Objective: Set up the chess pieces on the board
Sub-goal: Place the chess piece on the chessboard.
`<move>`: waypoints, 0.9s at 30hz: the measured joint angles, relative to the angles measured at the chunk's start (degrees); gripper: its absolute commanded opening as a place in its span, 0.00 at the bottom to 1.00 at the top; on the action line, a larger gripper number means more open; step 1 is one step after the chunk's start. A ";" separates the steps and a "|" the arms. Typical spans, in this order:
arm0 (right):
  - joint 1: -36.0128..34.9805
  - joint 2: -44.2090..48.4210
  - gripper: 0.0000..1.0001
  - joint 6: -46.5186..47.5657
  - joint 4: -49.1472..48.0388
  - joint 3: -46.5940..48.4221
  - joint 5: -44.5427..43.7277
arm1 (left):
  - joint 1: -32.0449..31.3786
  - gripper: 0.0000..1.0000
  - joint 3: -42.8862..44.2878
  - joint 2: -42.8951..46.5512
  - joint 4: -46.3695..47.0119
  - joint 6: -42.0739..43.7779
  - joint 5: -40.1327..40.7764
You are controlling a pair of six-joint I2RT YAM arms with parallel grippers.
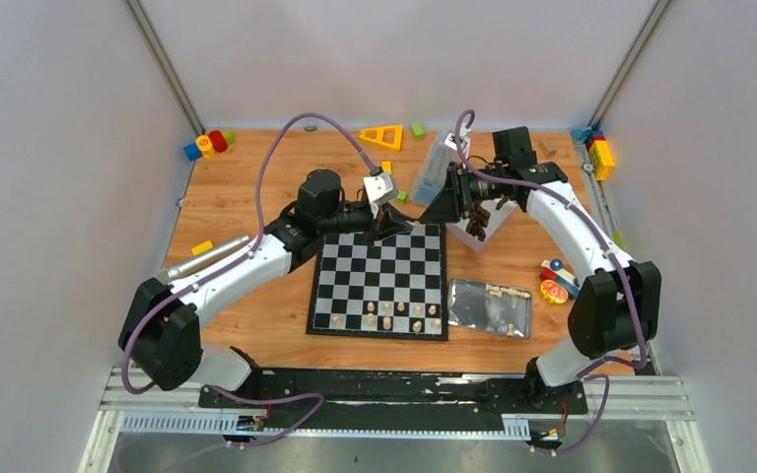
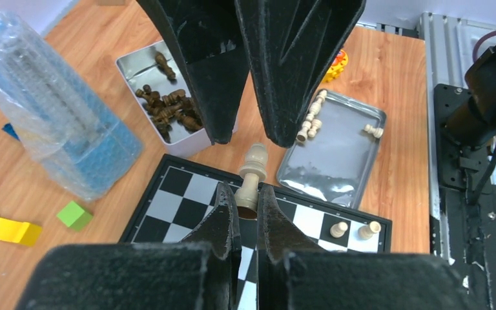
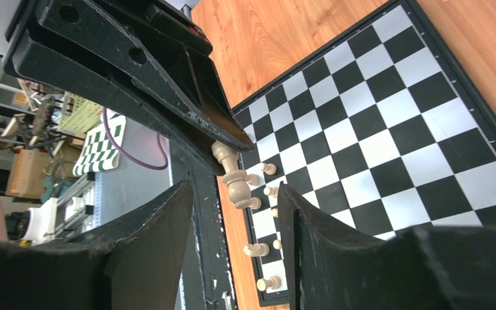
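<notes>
The left gripper [image 2: 246, 192] is clamped on the base of one cream piece [image 2: 254, 163] (a tall one with a rounded head). It holds the piece over the far edge of the board [image 1: 379, 264]. The right gripper [image 3: 236, 187] faces it from the right with its jaws apart. Its fingertips [image 2: 218, 119] sit just beside the piece's head, and I cannot tell whether they touch it. The board lies flat mid-table, between the two arms. A handful of cream pieces [image 1: 386, 320] stand along its near rows (none on the far ones). Loose pieces [image 1: 498, 292] lie in a shallow tray [image 1: 471, 315] just right of the board's near right corner. A tin [image 2: 139, 64] of dark pieces [image 2: 171, 110] sits just past the far right corner.
</notes>
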State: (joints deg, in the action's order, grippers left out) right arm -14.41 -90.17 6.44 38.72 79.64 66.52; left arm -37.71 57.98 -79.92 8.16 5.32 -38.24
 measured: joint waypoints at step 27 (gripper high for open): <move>0.26 -1.81 0.00 -1.90 -1.73 -2.82 6.54 | 0.00 0.06 -3.17 -0.55 8.57 -6.54 -1.53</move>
State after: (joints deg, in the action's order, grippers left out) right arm -14.15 -91.98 4.54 36.99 76.82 73.06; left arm -37.71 54.81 -80.47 16.73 -1.21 -39.77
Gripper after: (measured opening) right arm 0.097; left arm 0.059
